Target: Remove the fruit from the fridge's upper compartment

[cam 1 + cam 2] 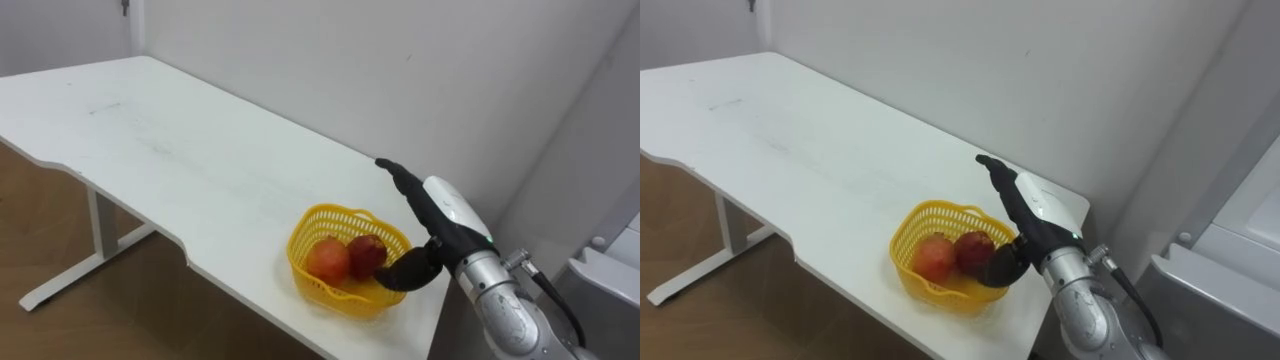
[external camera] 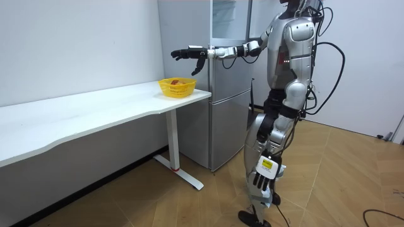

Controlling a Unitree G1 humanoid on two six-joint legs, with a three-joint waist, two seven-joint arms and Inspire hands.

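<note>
A yellow basket (image 1: 331,212) stands at the near right corner of the white table (image 1: 180,150). It holds an orange-red fruit (image 1: 327,260) and a dark red fruit (image 1: 366,255). My right hand (image 1: 436,214) reaches over the basket's right side, open, with straight fingers pointing away and the thumb curved underneath, holding nothing. In the room view that hand (image 2: 189,53) hovers well above the basket (image 2: 177,87). The left hand (image 2: 262,181) hangs by my thigh, fingers relaxed. I stand in front of the grey fridge (image 2: 227,94).
The fridge (image 1: 1240,250) stands just right of the table's end, against the white wall. The table stretches far to the left on white legs (image 1: 95,250) over a wooden floor.
</note>
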